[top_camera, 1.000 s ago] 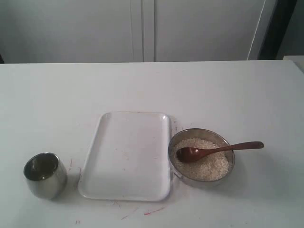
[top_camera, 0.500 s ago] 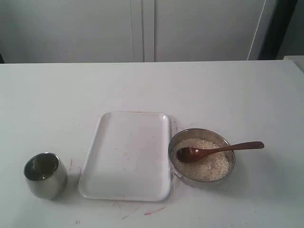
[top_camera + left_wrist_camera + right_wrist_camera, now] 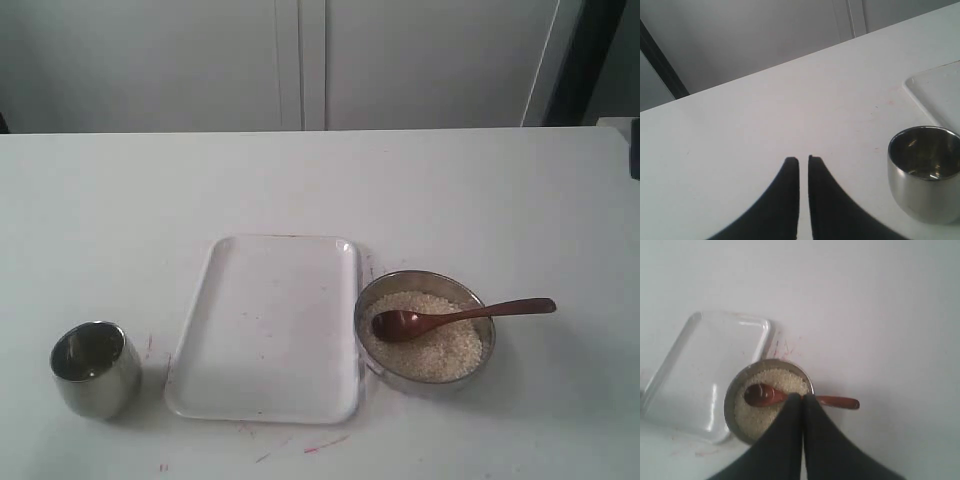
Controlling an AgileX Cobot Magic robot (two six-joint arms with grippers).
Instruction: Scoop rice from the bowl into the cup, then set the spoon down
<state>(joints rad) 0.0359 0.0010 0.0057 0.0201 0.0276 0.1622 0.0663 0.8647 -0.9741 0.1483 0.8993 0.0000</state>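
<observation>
— Where is the spoon (image 3: 455,317) found?
— It is laid across the bowl (image 3: 372,290), scoop on the rice (image 3: 440,350), handle jutting past the rim. The right gripper (image 3: 801,396) is seen above that handle, pressed closed, nothing grasped.
— And the cup (image 3: 95,368)?
— Across the tray (image 3: 270,330) from the bowl, near the left gripper (image 3: 801,159), which is closed to a slit, empty.

Exterior overlooks table (image 3: 450,190); right wrist above bowl (image 3: 425,386)

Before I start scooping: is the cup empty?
Empty. The cup stands upright; the left wrist view shows only bare steel inside.
</observation>
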